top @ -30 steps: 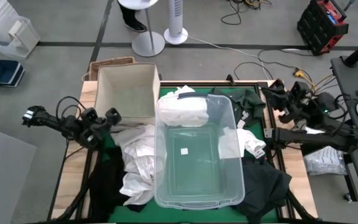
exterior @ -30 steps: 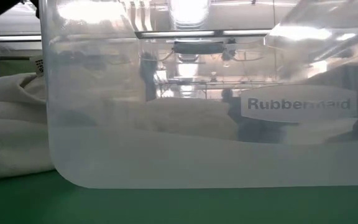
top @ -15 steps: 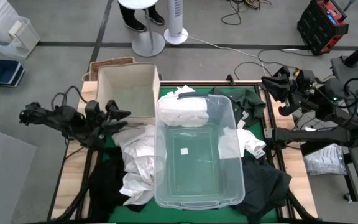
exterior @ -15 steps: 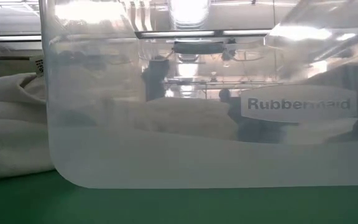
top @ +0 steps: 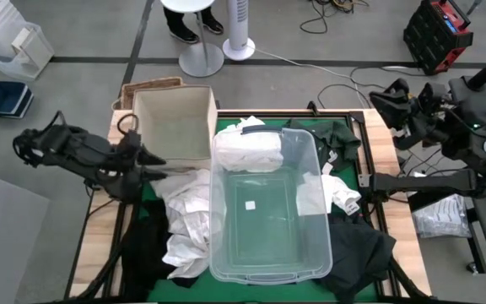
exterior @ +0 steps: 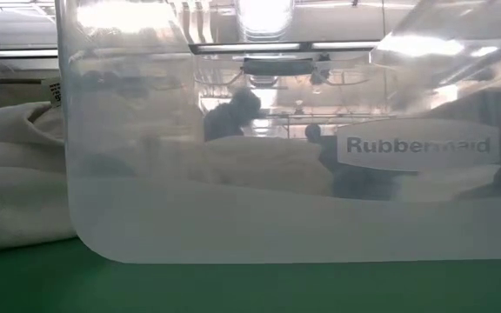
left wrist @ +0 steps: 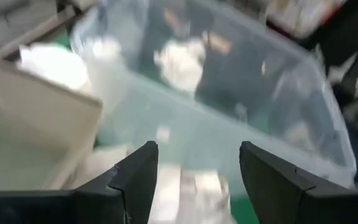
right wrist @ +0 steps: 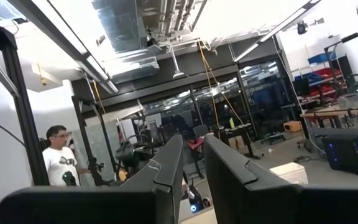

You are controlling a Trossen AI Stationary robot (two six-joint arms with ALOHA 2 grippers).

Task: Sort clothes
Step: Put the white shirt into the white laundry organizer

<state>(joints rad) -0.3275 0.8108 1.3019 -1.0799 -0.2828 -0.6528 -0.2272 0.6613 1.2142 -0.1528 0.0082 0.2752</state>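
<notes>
White clothes (top: 188, 219) lie heaped on the green table left of the clear tub (top: 268, 253), and one white garment (top: 247, 152) lies outside the tub at its far end. Black clothes lie at the near left (top: 146, 249) and near right (top: 361, 245), and a dark green one (top: 337, 135) lies at the far right. My left gripper (top: 148, 157) is open and empty above the table between the cardboard box (top: 171, 122) and the white heap. In its wrist view (left wrist: 197, 162) it faces the tub (left wrist: 241, 118). My right gripper (top: 388, 100) is raised past the table's far right corner, empty, its fingers nearly together (right wrist: 192, 155).
The cardboard box stands at the far left beside the tub. In the low view the tub wall (exterior: 277, 200) fills the picture, with white cloth (exterior: 16, 191) at its left. A person (right wrist: 58, 162) stands in the room behind. Cables and a stand lie beyond the table.
My right gripper has risen and drawn back toward the table's far right corner, tipping up to face the room. My left arm has turned almost in place, its gripper staying open near the box. The clothes have not moved.
</notes>
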